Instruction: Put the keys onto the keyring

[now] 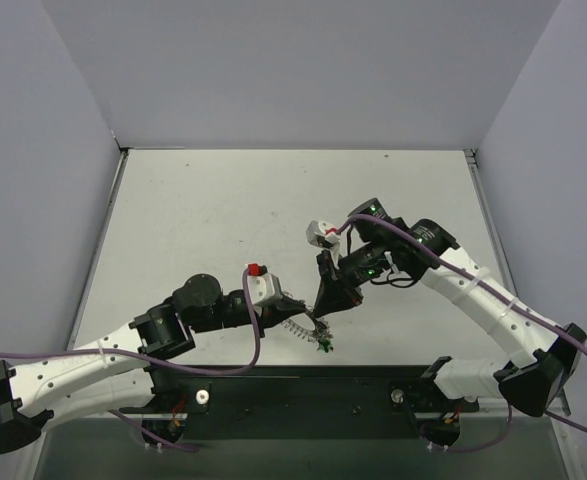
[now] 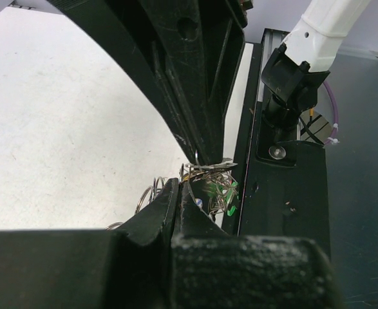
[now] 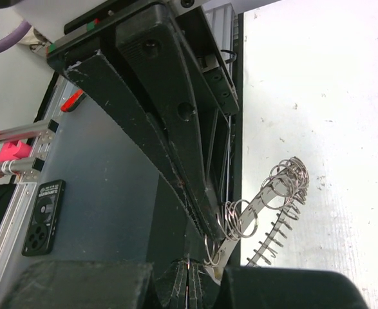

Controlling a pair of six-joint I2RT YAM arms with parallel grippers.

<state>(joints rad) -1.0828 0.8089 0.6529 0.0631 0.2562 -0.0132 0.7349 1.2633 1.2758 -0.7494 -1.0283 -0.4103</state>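
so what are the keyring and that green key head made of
The keyring looks like bare steel wire, silvery and shiny, judging by the bright glints along its thin coils. The green key head is probably plastic, since the colour is saturated and flat beside the metal, but it is too small to be sure.

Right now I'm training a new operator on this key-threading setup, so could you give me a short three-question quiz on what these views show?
1. True or false: the left gripper and the right gripper meet at the keyring, close to the table's edge nearest the arm bases.
2. Which head colour shows among the keys there? A blue, B green, C orange.
3. Fill in: the keyring's band looks ____, not smooth.
Key: 1 true; 2 B; 3 coiled.
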